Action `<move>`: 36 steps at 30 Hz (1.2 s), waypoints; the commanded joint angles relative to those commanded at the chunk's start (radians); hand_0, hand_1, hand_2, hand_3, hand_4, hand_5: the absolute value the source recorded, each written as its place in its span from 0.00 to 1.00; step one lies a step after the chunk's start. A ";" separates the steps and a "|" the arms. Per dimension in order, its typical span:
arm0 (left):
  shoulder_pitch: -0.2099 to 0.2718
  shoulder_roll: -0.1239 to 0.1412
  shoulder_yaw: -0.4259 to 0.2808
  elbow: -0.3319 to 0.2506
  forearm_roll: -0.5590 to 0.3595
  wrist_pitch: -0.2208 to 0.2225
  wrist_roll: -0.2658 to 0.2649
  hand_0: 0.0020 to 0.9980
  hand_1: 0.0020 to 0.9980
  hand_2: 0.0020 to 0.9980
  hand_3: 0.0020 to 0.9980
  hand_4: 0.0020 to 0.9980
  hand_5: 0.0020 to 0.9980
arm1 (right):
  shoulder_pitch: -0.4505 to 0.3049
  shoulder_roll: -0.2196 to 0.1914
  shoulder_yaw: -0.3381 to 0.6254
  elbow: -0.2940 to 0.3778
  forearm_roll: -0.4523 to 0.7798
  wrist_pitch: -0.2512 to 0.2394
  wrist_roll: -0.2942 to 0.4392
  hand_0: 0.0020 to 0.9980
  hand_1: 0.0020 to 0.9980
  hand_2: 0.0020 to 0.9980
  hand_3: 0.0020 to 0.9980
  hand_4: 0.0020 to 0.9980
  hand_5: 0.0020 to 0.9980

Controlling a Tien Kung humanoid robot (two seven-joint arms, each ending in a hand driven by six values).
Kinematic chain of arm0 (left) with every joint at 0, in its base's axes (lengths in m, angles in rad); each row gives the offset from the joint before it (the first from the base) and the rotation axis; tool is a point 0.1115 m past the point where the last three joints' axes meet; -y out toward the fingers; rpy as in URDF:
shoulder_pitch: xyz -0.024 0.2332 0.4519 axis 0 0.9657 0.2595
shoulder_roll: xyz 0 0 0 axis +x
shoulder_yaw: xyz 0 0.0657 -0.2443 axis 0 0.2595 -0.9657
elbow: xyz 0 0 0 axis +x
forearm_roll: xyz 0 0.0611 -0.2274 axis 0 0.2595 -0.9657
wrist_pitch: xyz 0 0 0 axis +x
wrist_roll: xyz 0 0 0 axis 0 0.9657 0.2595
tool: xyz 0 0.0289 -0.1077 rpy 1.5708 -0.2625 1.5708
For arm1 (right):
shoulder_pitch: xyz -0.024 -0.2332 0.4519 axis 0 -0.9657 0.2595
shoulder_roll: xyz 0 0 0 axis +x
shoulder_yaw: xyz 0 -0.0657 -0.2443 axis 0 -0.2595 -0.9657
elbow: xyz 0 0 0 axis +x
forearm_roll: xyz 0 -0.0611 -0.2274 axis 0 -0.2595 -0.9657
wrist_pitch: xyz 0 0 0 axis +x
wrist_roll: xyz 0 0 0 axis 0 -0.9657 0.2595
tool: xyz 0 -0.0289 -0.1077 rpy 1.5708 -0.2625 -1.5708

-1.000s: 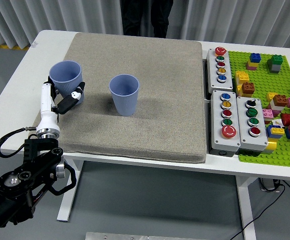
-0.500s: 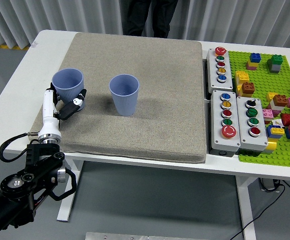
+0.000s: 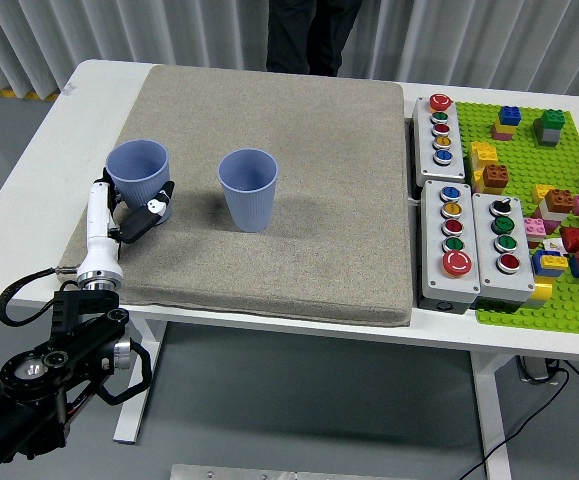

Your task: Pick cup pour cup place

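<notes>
Two blue-grey ribbed cups stand upright on the grey mat (image 3: 309,200). The left cup (image 3: 137,170) is near the mat's left edge. The middle cup (image 3: 248,188) stands apart to its right. My left hand (image 3: 124,212) comes in from the lower left, and its white fingers (image 3: 97,205) and thumb wrap the lower part of the left cup. The cup's base sits on or just above the mat. The cups look empty. The right arm is out of view.
Three grey button boxes (image 3: 466,240) lie right of the mat. A green baseplate (image 3: 549,200) with several coloured bricks lies at the far right. A person in dark trousers (image 3: 307,35) stands at the table's far side. The white table (image 3: 39,170) shows left of the mat.
My left hand has lowered the left cup a little, down and slightly right, toward the mat. The person at the far side has shifted to the right. The middle cup has not moved.
</notes>
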 joint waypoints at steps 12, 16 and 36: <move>0.011 -0.001 -0.006 0.010 0.022 -0.035 0.019 0.73 0.73 0.81 0.88 0.84 0.34 | 0.000 0.000 0.000 0.000 -0.001 0.000 0.000 0.69 0.66 0.58 0.59 0.00 0.05; 0.017 -0.002 -0.011 0.005 0.040 -0.051 0.028 0.77 0.78 0.89 1.00 0.86 0.35 | -0.001 0.001 0.002 0.000 -0.004 0.001 0.000 0.69 0.66 0.58 0.59 0.00 0.06; 0.056 0.007 -0.046 -0.041 0.136 -0.073 0.062 0.88 0.87 1.00 1.00 0.95 0.41 | -0.010 0.001 0.011 0.000 -0.021 0.004 -0.001 0.69 0.66 0.58 0.59 0.00 0.06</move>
